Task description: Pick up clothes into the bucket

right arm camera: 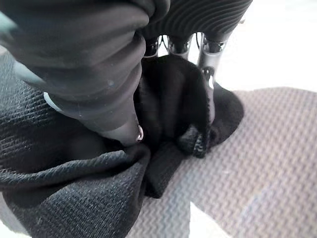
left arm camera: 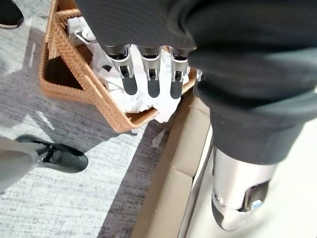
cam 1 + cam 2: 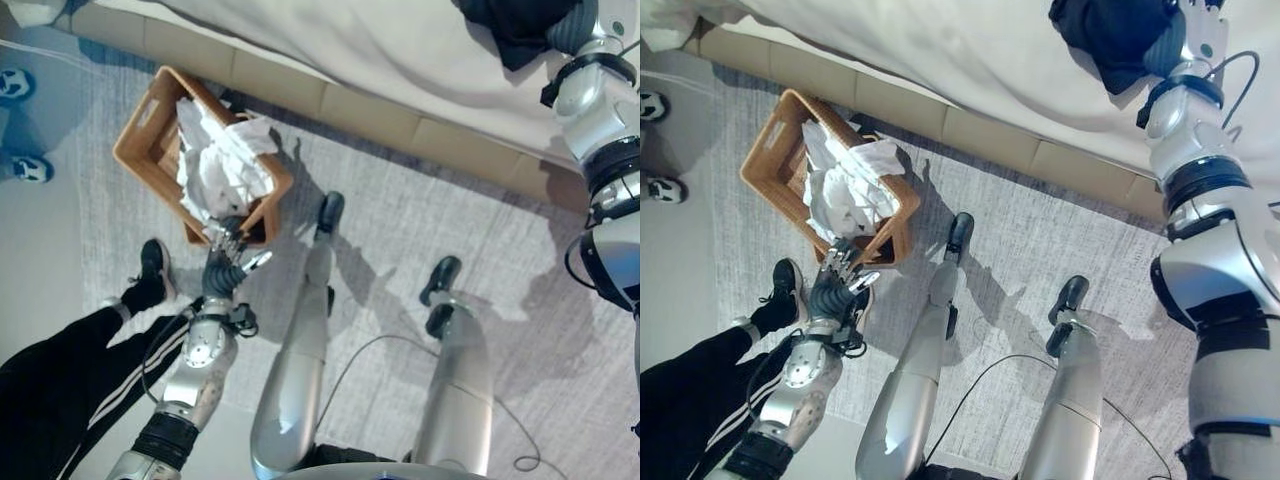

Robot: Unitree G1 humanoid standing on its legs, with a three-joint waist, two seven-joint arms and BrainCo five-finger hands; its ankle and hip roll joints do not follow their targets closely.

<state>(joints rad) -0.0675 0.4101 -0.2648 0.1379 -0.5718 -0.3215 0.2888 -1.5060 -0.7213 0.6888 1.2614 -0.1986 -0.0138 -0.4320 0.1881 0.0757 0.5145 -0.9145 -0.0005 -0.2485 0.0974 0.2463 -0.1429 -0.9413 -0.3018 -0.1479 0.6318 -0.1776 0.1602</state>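
A brown wicker basket [image 3: 140,130] stands on the grey rug by the bed, with crumpled white clothes [image 3: 225,160] heaped in it. My left hand [image 3: 228,270] hovers at the basket's near corner. Its fingers [image 2: 152,82] are straight over the rim [image 2: 124,121] and hold nothing. A black garment [image 3: 1105,35] lies on the pale bed cover at the upper right. My right hand [image 1: 207,74] is stretched out onto it, and its fingers and thumb are curled into the black cloth [image 1: 168,99].
The bed [image 3: 400,50] with its beige frame [image 3: 360,105] runs across the far side. A person's leg in black striped trousers and a black shoe [image 3: 152,270] stands close beside my left arm. Two more shoes [image 3: 30,170] show at the far left.
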